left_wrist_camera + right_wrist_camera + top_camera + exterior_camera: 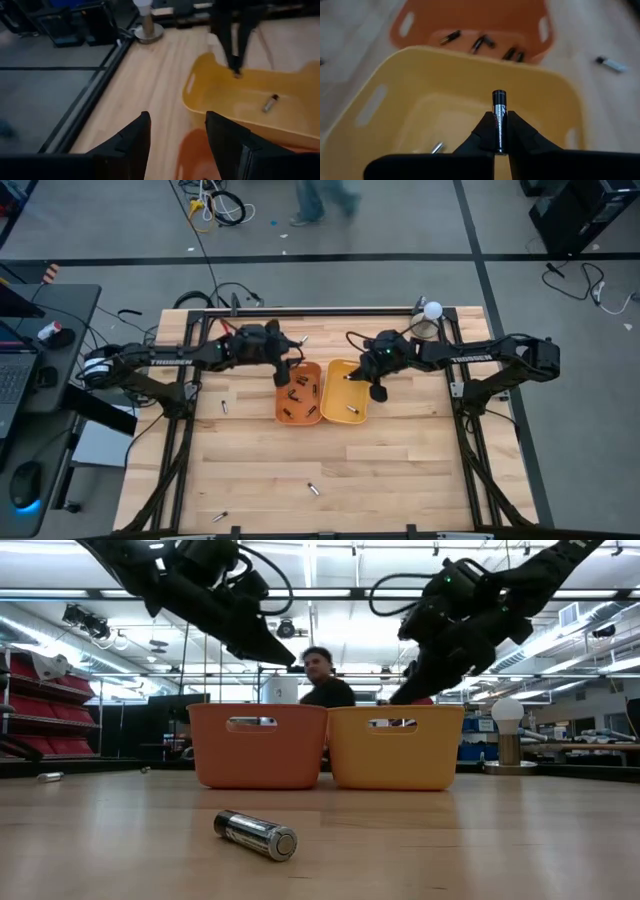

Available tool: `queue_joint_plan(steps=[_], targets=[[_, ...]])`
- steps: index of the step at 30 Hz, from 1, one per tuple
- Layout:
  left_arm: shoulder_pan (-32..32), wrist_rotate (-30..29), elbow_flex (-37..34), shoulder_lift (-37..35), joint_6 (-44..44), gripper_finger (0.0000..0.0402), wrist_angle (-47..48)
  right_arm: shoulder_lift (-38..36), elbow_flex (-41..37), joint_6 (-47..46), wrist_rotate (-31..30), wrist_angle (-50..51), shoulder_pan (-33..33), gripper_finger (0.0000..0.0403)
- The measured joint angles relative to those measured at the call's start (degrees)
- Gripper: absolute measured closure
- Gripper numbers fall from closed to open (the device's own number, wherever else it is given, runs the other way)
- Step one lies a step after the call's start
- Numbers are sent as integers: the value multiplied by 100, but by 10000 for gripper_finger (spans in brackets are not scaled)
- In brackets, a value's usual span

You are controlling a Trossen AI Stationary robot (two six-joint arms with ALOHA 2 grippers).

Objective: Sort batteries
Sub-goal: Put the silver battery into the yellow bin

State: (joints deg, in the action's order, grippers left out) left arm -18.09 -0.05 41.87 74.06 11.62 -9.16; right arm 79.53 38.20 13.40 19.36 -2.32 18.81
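Two small plastic trays stand side by side mid-table, an orange tray (298,392) and a yellow tray (345,392). Several batteries (300,396) lie in the orange tray and one battery (270,102) lies in the yellow one. My right gripper (499,131) hangs over the yellow tray's far part, shut on a dark and silver battery (499,107). My left gripper (177,122) is open and holds nothing, above the orange tray's far rim (285,375). My right gripper pinches the battery's silvery lower body (499,125) between its two fingertips. The battery lies along the fingers, and its dark end (499,96) sticks out past them. The fingers slant down from the table's right side. The battery is lifted clear above the yellow tray.
Loose batteries lie on the wood: one near the front (255,834), one at the front left (219,516), one left of the orange tray (224,406), one at the far edge (303,339). A metal cup with a white ball (431,314) stands far right. A person shows behind the trays (322,680).
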Motion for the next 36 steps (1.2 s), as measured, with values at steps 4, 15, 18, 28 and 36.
queue_joint_plan(steps=[4,15,18,28,36], targets=[[-191,43,0,0,7,216,-321,0,0,278,414,220,53,385],[-559,603,0,216,-290,216,-440,0,0,543,450,108,114,384],[-547,605,0,219,-366,216,-434,0,0,400,450,76,107,384],[-284,561,0,219,-755,216,-220,0,0,-40,446,306,21,383],[-172,339,-7,216,-733,216,-222,0,0,-318,444,329,-208,382]])
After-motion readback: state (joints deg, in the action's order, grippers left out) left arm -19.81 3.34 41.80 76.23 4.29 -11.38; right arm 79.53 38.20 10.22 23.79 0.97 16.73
